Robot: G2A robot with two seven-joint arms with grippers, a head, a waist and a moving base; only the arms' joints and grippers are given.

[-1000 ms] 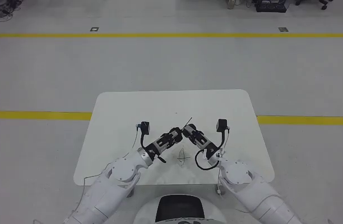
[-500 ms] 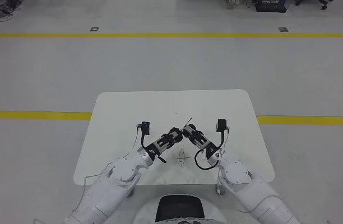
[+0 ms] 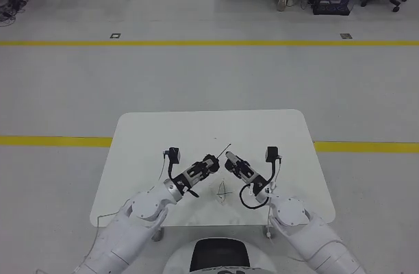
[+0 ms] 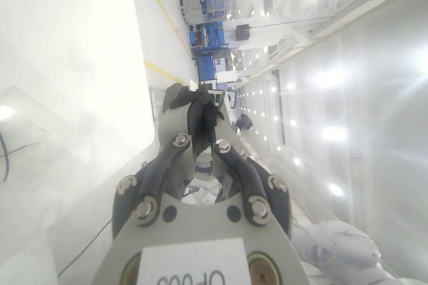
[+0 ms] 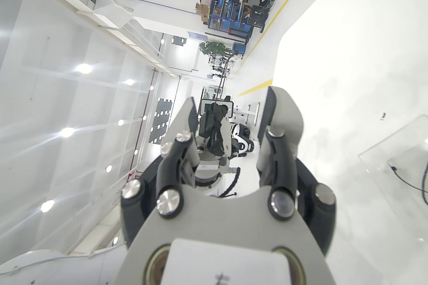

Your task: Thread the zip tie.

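Now the left gripper (image 3: 212,163) sits near the middle of the top view, over the white table (image 3: 196,130). Its fingers are squeezed tight on a black zip tie (image 3: 224,151). The tie's thin tail pokes up and to the right. Just beside it, to the right, is the right gripper (image 3: 229,157), with its fingers spread wide apart. A little lower in the frame, a second thin black loop (image 3: 223,190) lies flat on the table. In the right wrist view, black loops rest on a clear sheet (image 5: 401,146) at the right edge.

The table has round corners. Around it is a pale grey floor (image 3: 209,75), with yellow lines (image 3: 52,140) running across it. Far back in the right wrist view there are blue shelves (image 5: 230,14) near the top. Bright ceiling lights (image 5: 83,68) shine on the left side.
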